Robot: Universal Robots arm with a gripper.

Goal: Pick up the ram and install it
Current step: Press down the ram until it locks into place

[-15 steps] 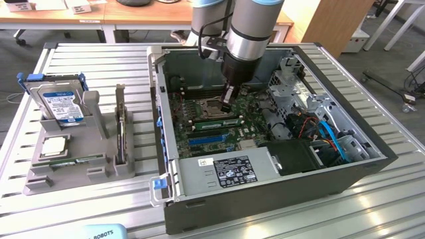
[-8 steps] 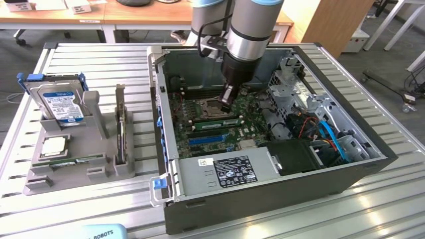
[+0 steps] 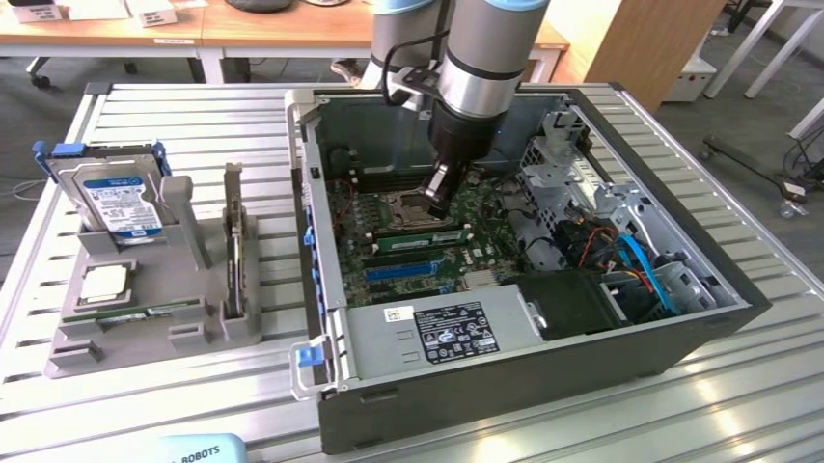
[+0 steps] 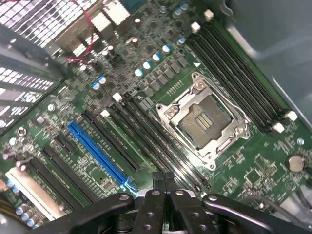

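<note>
A ram (image 3: 415, 234), a thin green stick, stands on edge in a slot of the motherboard just beside the empty processor socket (image 3: 401, 205). My gripper (image 3: 438, 204) hangs inside the open computer case directly over the middle of that stick, well clear of it. In the wrist view my gripper (image 4: 163, 179) is shut, the black fingers (image 4: 157, 181) pressed together with nothing between them, above the long black memory slots (image 4: 146, 136) next to the socket (image 4: 204, 122). A second green ram (image 3: 145, 312) stands on edge in the grey holder (image 3: 77, 352).
The holder at the exterior view's left also carries a blue-labelled hard drive (image 3: 123, 201), a square silver processor chip (image 3: 103, 282) and an upright dark card (image 3: 234, 256). The case wall (image 3: 307, 174), drive cage (image 3: 573, 154) and power supply (image 3: 431, 333) ring the motherboard.
</note>
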